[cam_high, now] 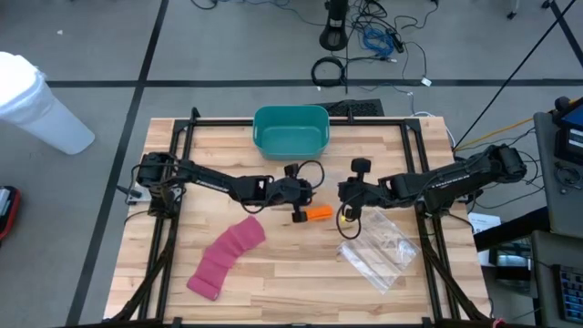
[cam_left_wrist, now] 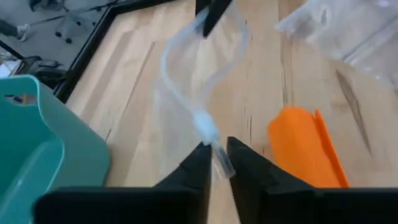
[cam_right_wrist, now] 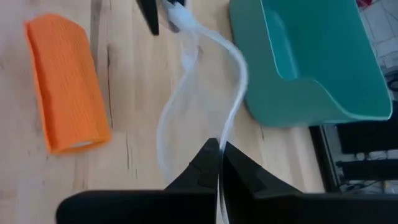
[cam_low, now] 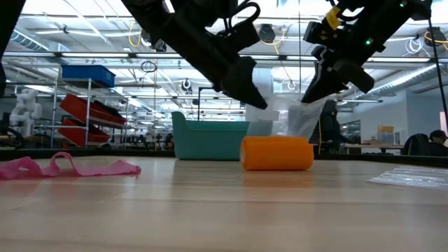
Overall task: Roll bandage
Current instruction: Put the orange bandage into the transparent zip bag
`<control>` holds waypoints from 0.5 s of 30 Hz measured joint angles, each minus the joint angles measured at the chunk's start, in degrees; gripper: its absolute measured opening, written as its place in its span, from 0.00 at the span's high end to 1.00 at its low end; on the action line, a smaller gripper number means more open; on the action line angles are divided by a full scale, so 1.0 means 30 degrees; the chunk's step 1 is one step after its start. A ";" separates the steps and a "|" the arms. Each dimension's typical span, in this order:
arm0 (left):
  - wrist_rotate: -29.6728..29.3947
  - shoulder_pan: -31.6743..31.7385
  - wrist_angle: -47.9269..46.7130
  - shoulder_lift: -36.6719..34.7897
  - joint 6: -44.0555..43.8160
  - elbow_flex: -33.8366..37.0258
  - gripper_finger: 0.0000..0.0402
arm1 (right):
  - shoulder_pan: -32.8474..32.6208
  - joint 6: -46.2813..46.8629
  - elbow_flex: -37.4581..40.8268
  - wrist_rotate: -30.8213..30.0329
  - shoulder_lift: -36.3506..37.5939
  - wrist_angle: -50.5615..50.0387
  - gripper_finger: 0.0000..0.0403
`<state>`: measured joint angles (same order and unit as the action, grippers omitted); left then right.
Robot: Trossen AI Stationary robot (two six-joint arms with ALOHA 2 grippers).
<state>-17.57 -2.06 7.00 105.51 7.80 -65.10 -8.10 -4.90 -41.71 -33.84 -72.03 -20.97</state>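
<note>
An orange bandage roll [cam_high: 319, 214] lies on its side at the middle of the table. A pink bandage [cam_high: 228, 257] lies unrolled and rumpled at the near left. A small clear plastic wrapper [cam_low: 281, 115] hangs between my two grippers, just above the table and behind the orange roll. My left gripper [cam_left_wrist: 217, 158] is slightly open around one end of it, and my right gripper [cam_right_wrist: 221, 152] is shut on the other end. The two sets of fingers face each other a short way apart. My left gripper has one end of the clear wrapper [cam_left_wrist: 214, 146] between its two slightly parted fingertips, slanting down from the table's left. The film runs slack and curved toward the other gripper, clear of the table. My right gripper pinches the wrapper's opposite end [cam_right_wrist: 225, 134] between its shut fingertips, slanting down from the table's right. From there the film bows out in two slack strands toward the left gripper.
A teal bin [cam_high: 290, 130] stands at the far middle of the table. A larger clear plastic bag [cam_high: 378, 253] lies flat at the near right. Black frame rails [cam_high: 173, 137] run along the table's edges. Bare wood lies at the near middle.
</note>
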 joint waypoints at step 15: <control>0.0330 -0.0026 0.1121 -0.2989 0.0534 -0.0015 0.68 | 0.0262 -0.0824 0.0000 -0.0419 -0.1031 -0.0089 1.00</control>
<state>-16.58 -2.14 10.36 96.55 9.40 -65.14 -7.31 -7.37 -41.71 -35.10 -75.12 -21.24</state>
